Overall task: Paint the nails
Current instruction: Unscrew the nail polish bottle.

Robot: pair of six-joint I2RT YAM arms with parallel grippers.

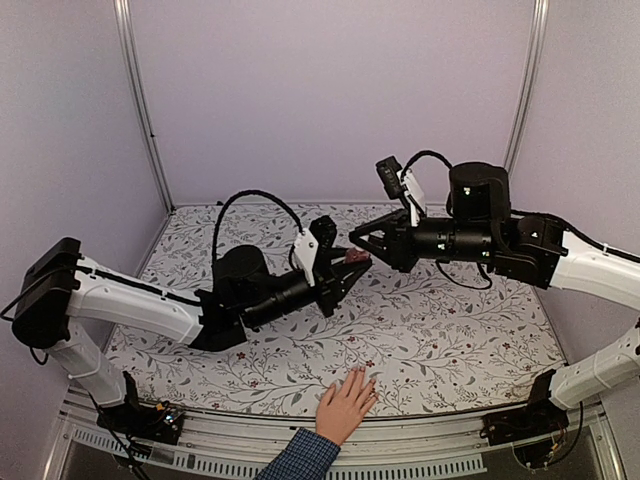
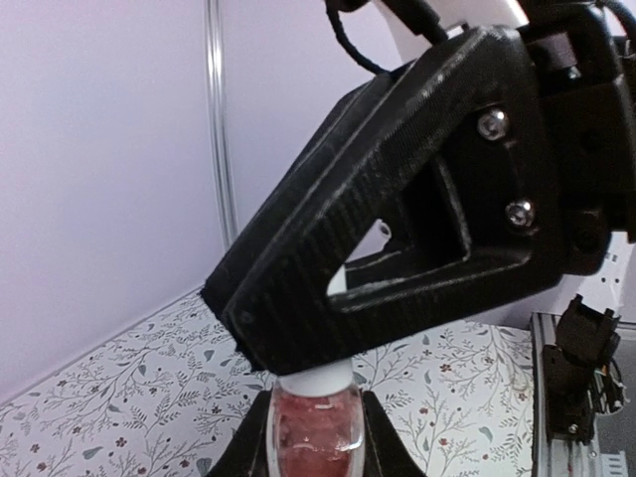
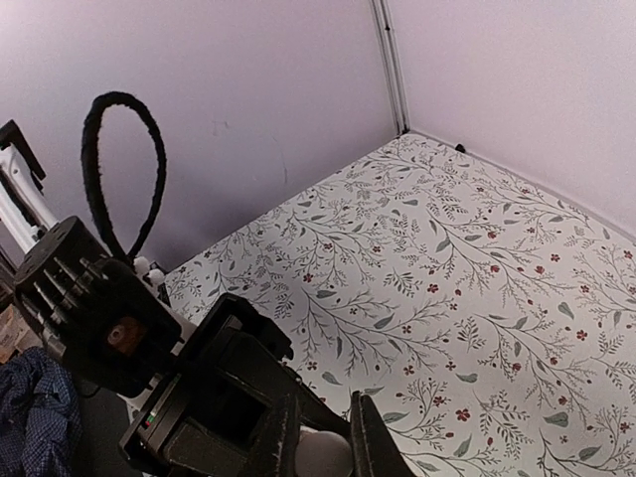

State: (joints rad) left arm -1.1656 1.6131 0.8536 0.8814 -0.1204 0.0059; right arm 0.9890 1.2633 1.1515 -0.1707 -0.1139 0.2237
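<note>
A light-skinned hand [image 1: 347, 403] with a blue checked cuff [image 1: 300, 458] lies flat at the table's near edge. Its nails [image 1: 361, 374] are tiny at the fingertips. Both grippers are well above and behind it, in mid-air. My left gripper [image 1: 350, 266] is shut on a small pink bottle [image 2: 318, 429], held between its jaws. My right gripper [image 1: 362, 243] meets it from the right and is shut on the bottle's white cap [image 3: 324, 453], which also shows in the left wrist view [image 2: 316, 382]. The right gripper's black finger [image 2: 397, 219] covers most of the cap.
The table wears a white floral cloth [image 1: 440, 340]. Lilac walls and metal corner posts [image 1: 140, 100] enclose the back and sides. A black cable loop [image 1: 255, 200] arches over the left arm. A metal rail [image 1: 420, 445] runs along the near edge.
</note>
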